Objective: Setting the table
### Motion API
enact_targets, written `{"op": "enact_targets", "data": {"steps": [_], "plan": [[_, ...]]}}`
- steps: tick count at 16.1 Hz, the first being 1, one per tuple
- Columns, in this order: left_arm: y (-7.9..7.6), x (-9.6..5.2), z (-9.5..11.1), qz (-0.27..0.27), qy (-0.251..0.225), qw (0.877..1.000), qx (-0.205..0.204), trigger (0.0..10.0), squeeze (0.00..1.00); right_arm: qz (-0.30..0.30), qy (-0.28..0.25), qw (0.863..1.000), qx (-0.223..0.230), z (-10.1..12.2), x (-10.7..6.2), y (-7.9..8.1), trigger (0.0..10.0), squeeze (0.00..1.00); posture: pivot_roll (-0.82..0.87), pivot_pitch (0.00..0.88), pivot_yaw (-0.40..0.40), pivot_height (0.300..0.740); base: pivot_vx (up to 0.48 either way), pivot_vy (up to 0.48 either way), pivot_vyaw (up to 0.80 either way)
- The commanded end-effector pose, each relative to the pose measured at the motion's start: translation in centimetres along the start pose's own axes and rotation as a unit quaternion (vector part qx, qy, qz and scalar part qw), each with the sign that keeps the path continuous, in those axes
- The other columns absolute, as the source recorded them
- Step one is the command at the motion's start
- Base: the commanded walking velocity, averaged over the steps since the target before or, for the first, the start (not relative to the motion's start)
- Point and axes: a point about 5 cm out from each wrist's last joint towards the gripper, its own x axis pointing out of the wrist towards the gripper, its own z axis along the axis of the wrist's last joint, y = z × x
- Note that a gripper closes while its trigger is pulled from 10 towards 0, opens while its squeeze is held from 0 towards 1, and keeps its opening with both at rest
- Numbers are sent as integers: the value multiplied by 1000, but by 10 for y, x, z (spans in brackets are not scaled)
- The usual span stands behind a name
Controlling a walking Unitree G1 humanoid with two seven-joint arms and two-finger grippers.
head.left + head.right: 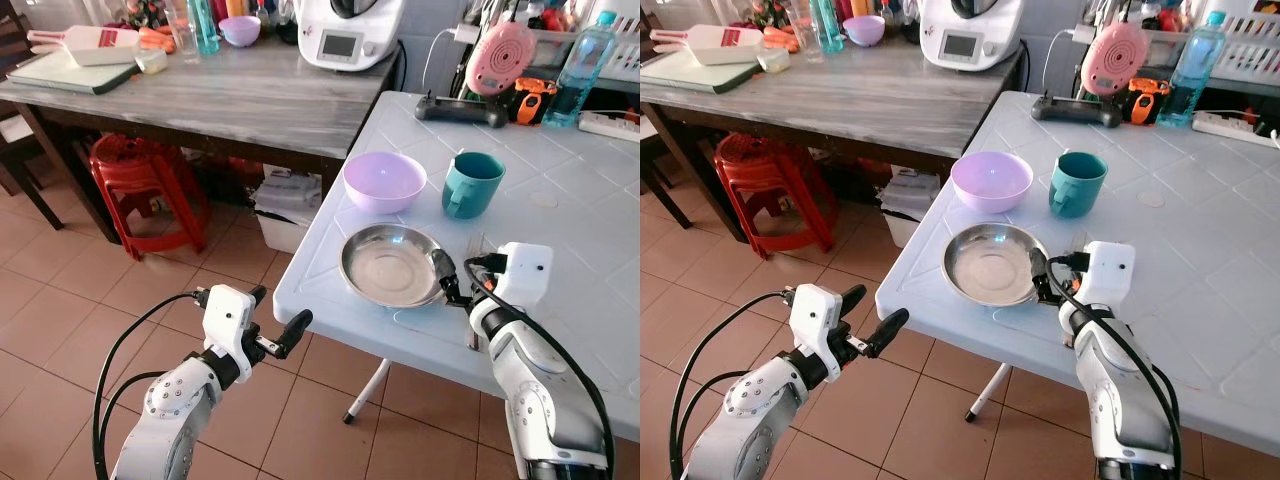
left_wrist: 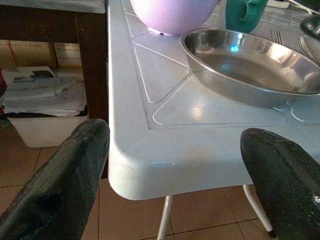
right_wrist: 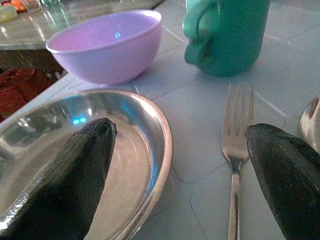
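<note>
2 grippers spread: right gripper (image 3: pixel 175 165) straddles shiny round steel plate (image 1: pixel 390 265) rim beside silver fork (image 3: pixel 235 165); left gripper (image 1: pixel 280 320) empty off white table (image 1: pixel 560 200) corner.

Shiny metal plate (image 1: pixel 388 266), glossy plastic bowl (image 1: pixel 384 181), smooth plastic table (image 1: pixel 560 230).

The fork (image 3: pixel 235 150) is cut off at six o'clock; a spoon (image 3: pixel 310 120) is cropped at three o'clock.
</note>
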Motion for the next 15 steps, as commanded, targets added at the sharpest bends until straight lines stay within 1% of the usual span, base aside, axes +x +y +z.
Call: {"op": "enact_targets", "data": {"steps": [1, 3, 4, 6, 9, 12, 14, 15], "plan": [[-1, -2, 3, -1, -6, 1000, 10, 10000, 0, 9, 4, 1000, 11, 1, 3, 2, 10000, 0, -30, 85, 19, 740, 0, 0, 0], [-1, -1, 4, -2, -6, 1000, 10, 10000, 0, 16, 20, 1000, 15, -2, 8, 4, 10000, 0, -29, 87, 19, 740, 0, 0, 0], [-2, -1, 4, -3, -7, 1000, 10, 10000, 0, 26, 29, 999, 29, -5, 10, 6, 10000, 0, -28, 88, 17, 740, 0, 0, 0], [-3, -1, 5, -8, -11, 1000, 7, 10000, 0, 40, 33, 998, 28, -7, 12, 8, 10000, 0, -28, 90, 19, 740, 0, 0, 0], [-6, -1, 8, -21, -23, 1000, -1, 10000, 0, 64, 55, 996, 37, -13, 16, 14, 10000, 0, -26, 93, 18, 740, 0, 0, 0], [-9, 1, 14, -24, -39, 999, -9, 10000, 0, 92, 74, 992, 51, -18, 19, 22, 10000, 0, -26, 96, 17, 740, 0, 0, 0], [-10, 2, 14, -25, -37, 999, -7, 10000, 0, 111, 100, 987, 61, -25, 20, 29, 10000, 0, -26, 98, 15, 740, 0, 0, 0], [-9, 2, 13, -25, -36, 999, -7, 10000, 0, 115, 101, 986, 63, -26, 21, 31, 2235, 0, -25, 98, 14, 740, 0, 0, 0]]}}
